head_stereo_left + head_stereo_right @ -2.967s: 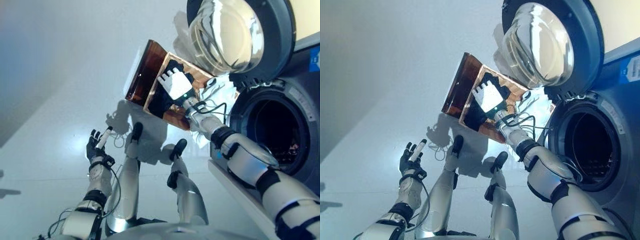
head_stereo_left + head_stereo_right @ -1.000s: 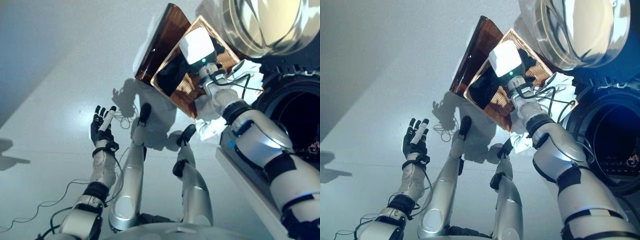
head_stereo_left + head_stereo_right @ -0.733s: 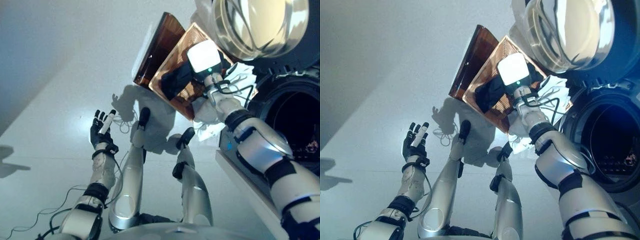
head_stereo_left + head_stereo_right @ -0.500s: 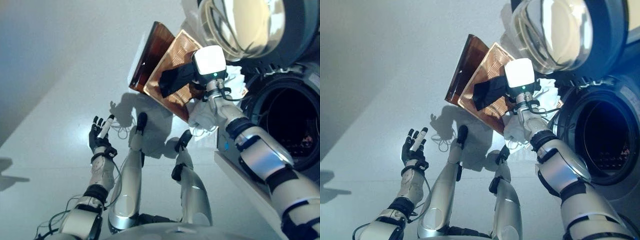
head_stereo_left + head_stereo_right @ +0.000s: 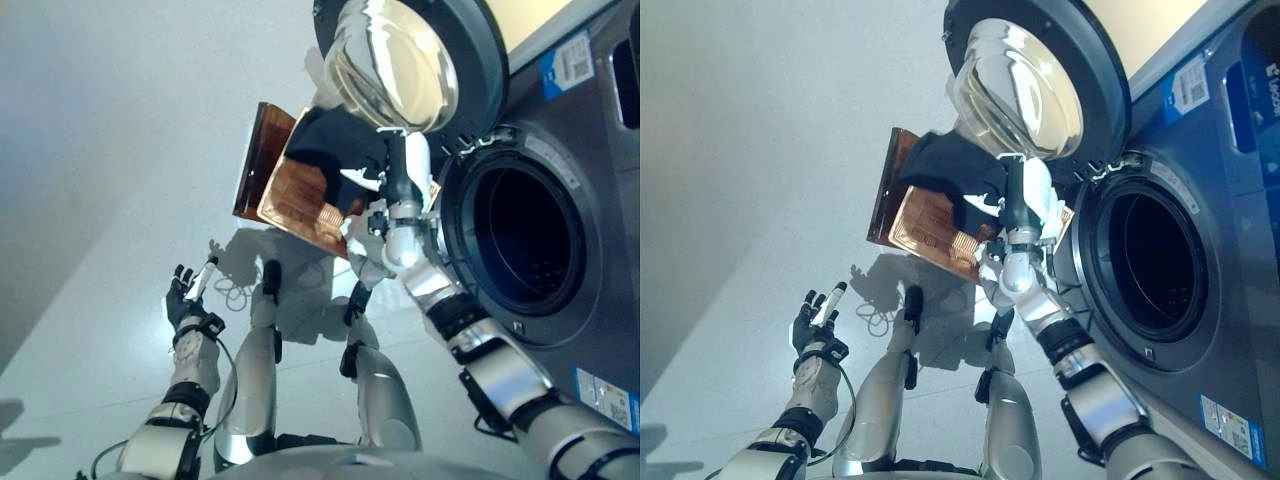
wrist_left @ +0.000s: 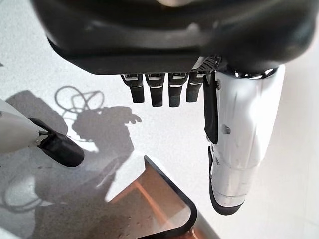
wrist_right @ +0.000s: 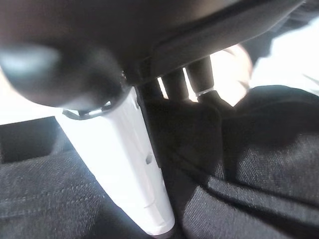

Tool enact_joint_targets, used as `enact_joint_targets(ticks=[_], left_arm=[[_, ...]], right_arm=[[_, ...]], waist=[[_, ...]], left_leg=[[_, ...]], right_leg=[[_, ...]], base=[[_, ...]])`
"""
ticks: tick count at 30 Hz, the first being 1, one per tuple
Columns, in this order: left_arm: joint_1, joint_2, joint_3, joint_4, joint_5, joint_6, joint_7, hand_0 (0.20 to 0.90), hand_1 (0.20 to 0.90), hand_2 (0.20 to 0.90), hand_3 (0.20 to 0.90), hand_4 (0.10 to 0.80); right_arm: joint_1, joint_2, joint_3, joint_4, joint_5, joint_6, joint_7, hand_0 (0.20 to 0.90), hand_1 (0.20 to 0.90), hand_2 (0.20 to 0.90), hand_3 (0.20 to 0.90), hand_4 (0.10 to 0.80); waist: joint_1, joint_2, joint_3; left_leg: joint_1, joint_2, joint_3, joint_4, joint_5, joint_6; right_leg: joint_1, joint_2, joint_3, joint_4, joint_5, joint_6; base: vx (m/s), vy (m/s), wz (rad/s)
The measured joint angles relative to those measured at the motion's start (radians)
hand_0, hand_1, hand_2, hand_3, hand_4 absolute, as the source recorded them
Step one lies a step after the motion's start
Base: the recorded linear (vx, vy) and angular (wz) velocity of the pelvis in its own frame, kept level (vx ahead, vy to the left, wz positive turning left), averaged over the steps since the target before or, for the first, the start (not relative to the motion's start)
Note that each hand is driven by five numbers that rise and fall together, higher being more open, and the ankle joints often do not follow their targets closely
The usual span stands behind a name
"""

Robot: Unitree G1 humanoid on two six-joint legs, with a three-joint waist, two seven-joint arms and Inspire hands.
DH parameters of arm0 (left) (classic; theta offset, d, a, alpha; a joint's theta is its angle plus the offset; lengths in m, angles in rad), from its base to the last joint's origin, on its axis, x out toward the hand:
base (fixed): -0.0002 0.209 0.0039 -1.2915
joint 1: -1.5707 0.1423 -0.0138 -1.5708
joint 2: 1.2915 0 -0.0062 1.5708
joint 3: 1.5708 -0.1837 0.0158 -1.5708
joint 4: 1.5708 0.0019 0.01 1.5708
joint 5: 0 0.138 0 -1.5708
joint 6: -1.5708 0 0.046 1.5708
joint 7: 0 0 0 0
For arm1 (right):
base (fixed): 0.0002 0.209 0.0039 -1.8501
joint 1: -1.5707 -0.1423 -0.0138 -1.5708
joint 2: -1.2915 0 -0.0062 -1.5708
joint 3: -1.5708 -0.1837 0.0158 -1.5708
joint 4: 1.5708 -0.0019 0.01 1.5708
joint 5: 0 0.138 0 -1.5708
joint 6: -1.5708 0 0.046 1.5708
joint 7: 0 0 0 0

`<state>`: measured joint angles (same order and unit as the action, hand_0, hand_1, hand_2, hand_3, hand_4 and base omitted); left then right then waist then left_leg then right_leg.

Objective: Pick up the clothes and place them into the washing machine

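Raised from the basket (image 5: 290,195), right hand (image 5: 398,180) grips dark clothes (image 5: 335,145) — wrist view confirms.

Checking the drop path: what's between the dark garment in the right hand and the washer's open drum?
Nothing: the dark garment and the round drum opening have only the right hand between them, in both eye views.

You see bright, even light; sharp shadows fall on the pale floor (image 5: 90,200), glare streaks the door glass (image 5: 392,62), and the right wrist view blurs.

Beside the dark-grey washing machine (image 5: 560,210), a black garment (image 5: 335,145) is seen over a woven light-brown basket (image 5: 290,195).
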<state>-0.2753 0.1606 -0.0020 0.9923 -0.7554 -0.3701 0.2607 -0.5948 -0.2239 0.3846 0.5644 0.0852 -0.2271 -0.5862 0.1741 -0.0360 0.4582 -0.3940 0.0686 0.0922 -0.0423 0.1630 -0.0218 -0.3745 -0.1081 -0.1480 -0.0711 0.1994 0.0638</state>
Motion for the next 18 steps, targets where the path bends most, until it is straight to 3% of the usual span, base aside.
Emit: enact_joint_targets(ticks=[7,18], left_arm=[[0.038,-0.042,-0.003,0.024,0.0,0.018,-0.002,0.9,0.9,0.9,0.9,0.8],[0.058,-0.07,-0.017,0.078,-0.022,0.023,-0.005,0.9,0.9,0.9,0.9,0.8]], right_arm=[[0.211,0.104,-0.03,0.008,0.622,-0.116,0.18,0.2,0.2,0.2,0.2,0.3],[0.24,0.15,-0.159,0.083,1.026,-0.257,0.245,0.2,0.2,0.2,0.2,0.3]], waist=[[-0.011,0.06,-0.059],[-0.04,0.065,-0.132]], left_leg=[[0.003,-0.008,0.014,-0.001,-0.008,0.007],[0.003,-0.015,0.043,-0.002,-0.017,0.017]], right_leg=[[-0.003,-0.008,0.011,-0.003,0.001,0.005],[-0.02,-0.015,0.041,-0.003,0.0,0.019]], base=[[0.008,-0.001,-0.03],[0.019,-0.005,-0.07]])
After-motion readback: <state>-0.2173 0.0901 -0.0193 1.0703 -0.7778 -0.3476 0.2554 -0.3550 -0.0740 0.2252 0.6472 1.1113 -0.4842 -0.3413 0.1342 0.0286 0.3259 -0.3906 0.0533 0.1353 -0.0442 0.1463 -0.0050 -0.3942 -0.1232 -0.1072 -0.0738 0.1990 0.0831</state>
